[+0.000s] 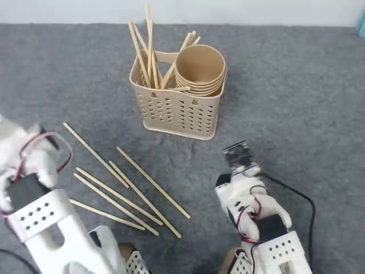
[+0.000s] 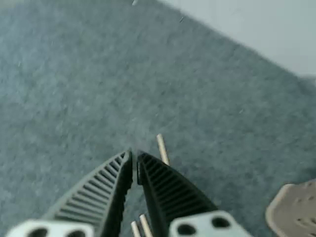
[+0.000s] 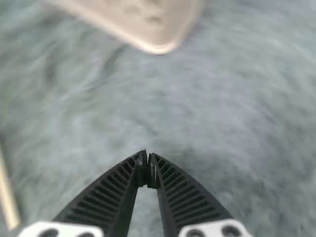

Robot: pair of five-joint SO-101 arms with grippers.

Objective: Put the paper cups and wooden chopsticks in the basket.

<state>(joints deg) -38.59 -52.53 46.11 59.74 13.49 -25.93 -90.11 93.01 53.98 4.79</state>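
Tan slotted basket (image 1: 177, 111), upper centre, holds nested paper cups (image 1: 199, 67) and chopsticks (image 1: 150, 45); six loose chopsticks (image 1: 117, 194) lower left; left claw (image 2: 134, 159), right claw (image 3: 148, 169) closed

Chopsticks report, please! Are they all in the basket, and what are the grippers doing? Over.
Left gripper shut, empty. Right gripper shut, empty. Paper cups in basket; six chopsticks loose outside it. Nothing blocking the basket.

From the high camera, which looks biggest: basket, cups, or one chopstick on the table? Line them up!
1. basket
2. paper cups
3. loose chopstick: nearly as long as the basket is wide, but very thin
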